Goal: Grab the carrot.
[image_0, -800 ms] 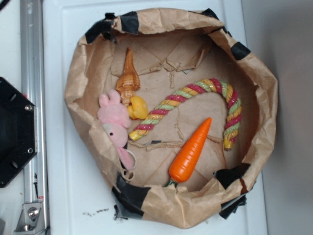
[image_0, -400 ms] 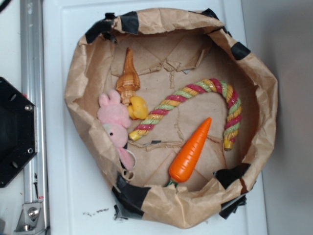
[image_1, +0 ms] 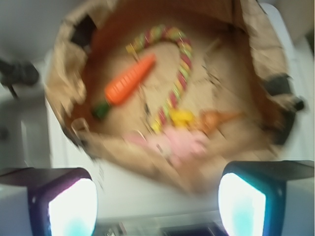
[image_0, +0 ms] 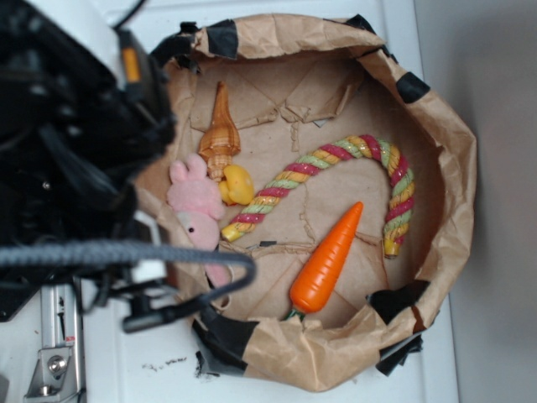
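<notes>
While arm (image_0: 75, 159) blocks bag (image_0: 453, 168) left rim, carrot (image_0: 327, 258) lies untouched inside, gripper (image_1: 157, 201) fingers apart, wrist view blurred.

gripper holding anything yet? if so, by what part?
Nothing held. The gripper is open and empty, outside the bag; the carrot lies untouched inside.

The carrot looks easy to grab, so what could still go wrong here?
1. The carrot lies low inside the paper bag, close to its raised wall, so the gripper may snag or crush the wall coming down.
2. The striped rope curves just above the carrot's tip; a slightly off approach could catch the rope instead.
3. The carrot looks smooth and tapered, so it might slip out if the open fingers close near the thin end.
</notes>
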### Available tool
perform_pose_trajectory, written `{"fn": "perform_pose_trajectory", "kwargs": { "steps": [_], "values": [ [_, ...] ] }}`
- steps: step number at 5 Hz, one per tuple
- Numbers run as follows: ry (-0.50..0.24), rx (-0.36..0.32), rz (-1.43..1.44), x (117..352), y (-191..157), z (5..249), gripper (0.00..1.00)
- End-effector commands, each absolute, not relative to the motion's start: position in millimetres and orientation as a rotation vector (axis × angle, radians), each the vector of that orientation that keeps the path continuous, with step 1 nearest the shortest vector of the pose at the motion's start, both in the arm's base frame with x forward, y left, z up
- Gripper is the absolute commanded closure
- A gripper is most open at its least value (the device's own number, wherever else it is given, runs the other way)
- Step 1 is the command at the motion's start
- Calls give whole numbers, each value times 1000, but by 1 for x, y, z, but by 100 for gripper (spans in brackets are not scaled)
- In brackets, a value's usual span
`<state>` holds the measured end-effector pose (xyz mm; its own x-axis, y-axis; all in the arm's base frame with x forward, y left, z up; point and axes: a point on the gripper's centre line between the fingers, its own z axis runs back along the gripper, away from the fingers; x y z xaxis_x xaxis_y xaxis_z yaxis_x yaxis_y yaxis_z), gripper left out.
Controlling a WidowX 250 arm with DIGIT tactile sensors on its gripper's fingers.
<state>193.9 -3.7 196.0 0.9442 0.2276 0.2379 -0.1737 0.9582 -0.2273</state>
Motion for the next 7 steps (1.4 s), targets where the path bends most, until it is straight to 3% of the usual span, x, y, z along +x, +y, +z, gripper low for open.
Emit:
{"fn": "perform_pose_trajectory", "kwargs": {
  "steps": [1, 3, 5, 6, 7],
  "values": [
    [-282, -303, 454, 252, -16, 145, 0],
    [-213, -250, 510, 284, -45, 96, 0],
    [-137, -192, 473, 291, -60, 55, 0],
    [-126, -201, 426, 284, -61, 46, 100],
    [-145, -200, 416, 272, -56, 49, 100]
  ]
}}
